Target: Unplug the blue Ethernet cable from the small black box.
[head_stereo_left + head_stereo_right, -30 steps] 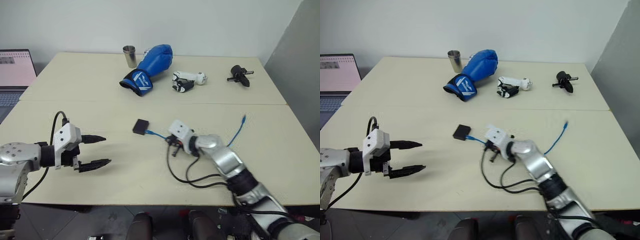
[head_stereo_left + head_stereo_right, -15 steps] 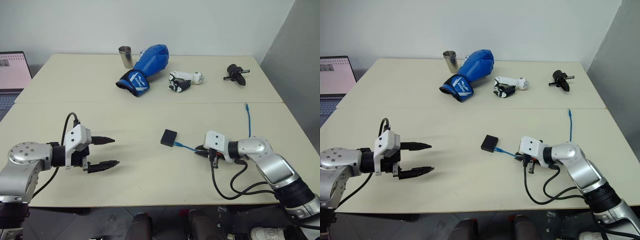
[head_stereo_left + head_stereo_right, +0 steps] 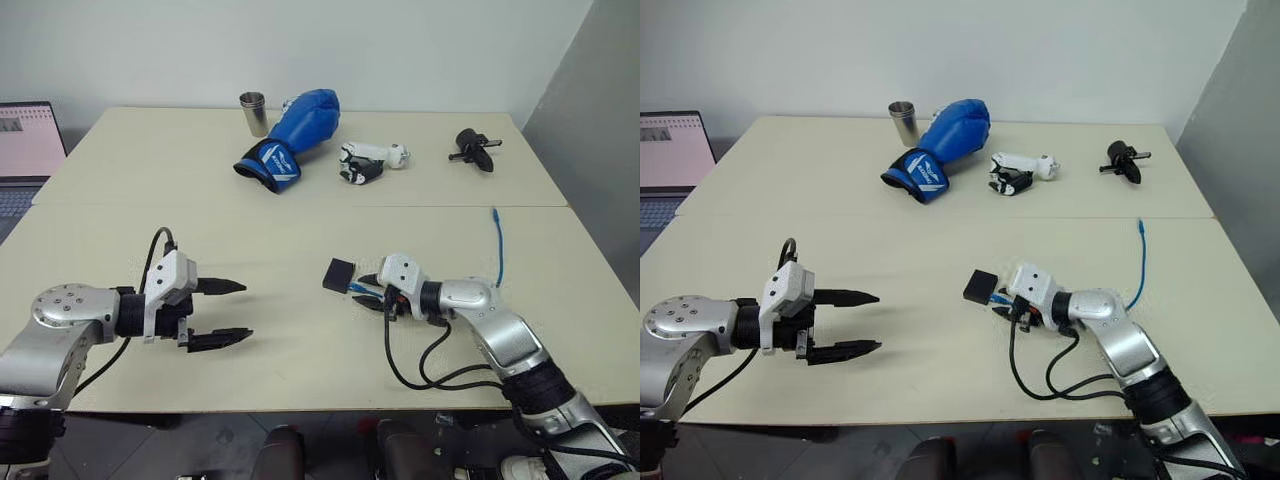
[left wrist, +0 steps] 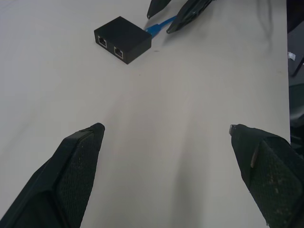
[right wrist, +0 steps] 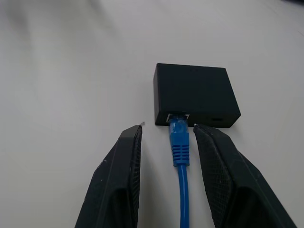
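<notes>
Right wrist view looks along the right hand [image 5: 164, 142], whose two black fingers [image 5: 121, 175] stand partly apart on either side of the blue Ethernet cable [image 5: 180, 156]. The cable's blue boot runs between them without either finger clearly pressing it, so the hand has hold of nothing that can be made out. The plug sits in a port on the near edge of the small black box [image 5: 194, 95], so the cable is not yet unplugged.

One box lies on the counter [image 3: 300, 220], near its middle, and the rest is placed from it. The right hand is just beside the box on the robot's right side. One blue cable leads from the box past that hand, and its free end [image 3: 494, 214] lies well apart from the box, farther right and toward the back. The left hand [image 3: 232, 311] hovers well apart from the box on the robot's left, fingers spread wide and empty; from its wrist camera two open ports show on another edge of the box.

Behind the box, near the counter's far edge, are one metal cup [image 3: 255, 112], one blue boxing glove [image 3: 295, 125], one white-and-black gadget [image 3: 368, 161] and one black knobbed handle [image 3: 473, 148]. One laptop [image 3: 30, 140] stands off the counter, far left of the box.
</notes>
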Available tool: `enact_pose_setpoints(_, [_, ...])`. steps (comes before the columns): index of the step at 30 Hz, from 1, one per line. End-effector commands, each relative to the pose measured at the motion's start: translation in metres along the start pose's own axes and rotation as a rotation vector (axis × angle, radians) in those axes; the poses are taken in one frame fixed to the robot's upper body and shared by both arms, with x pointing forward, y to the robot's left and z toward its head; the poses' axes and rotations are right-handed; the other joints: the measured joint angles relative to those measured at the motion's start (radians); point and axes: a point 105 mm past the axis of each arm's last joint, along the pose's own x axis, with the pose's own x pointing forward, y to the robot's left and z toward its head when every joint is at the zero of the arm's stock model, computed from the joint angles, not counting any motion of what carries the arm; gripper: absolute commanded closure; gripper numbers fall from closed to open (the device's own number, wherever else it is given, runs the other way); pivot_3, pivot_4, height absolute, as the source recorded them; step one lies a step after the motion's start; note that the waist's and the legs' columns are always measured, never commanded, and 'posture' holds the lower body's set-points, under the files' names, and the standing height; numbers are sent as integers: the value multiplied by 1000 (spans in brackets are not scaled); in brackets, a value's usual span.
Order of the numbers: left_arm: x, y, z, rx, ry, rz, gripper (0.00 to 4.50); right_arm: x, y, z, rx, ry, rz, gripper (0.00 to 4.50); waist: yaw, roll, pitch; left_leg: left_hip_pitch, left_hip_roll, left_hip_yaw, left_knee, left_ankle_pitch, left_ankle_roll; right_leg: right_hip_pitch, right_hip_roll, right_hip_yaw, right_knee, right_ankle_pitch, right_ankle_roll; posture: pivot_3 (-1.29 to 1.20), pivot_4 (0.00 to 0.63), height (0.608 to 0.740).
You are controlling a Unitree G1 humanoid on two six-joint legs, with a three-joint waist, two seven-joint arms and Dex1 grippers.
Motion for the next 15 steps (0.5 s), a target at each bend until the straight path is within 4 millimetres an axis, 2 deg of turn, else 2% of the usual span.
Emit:
enact_pose_setpoints(1, [3, -1, 12, 44, -23, -16, 0, 5, -9, 2, -20, 9, -30, 2670, 0, 0, 0, 0, 0, 0, 0, 0, 0, 0, 0, 0, 0, 0, 0, 0, 150, 740])
enact_pose_setpoints(9, [3, 1, 12, 52, -24, -14, 0, 8, -3, -8, -1, 61, 9, 2670, -1, 0, 0, 0, 0, 1, 0, 0, 0, 0, 0, 0, 0, 0, 0, 0, 150, 740])
enact_pose_setpoints(13, [2, 1, 12, 32, -43, -14, 0, 12, -4, -6, 9, 51, -11, 3427, -1, 0, 0, 0, 0, 1, 0, 0, 0, 0, 0, 0, 0, 0, 0, 0, 150, 740])
enact_pose_setpoints(15, [2, 1, 12, 17, -52, -13, 0, 13, -4, -5, 1, 49, -8, 3961, -1, 0, 0, 0, 0, 0, 0, 0, 0, 0, 0, 0, 0, 0, 0, 0, 150, 740])
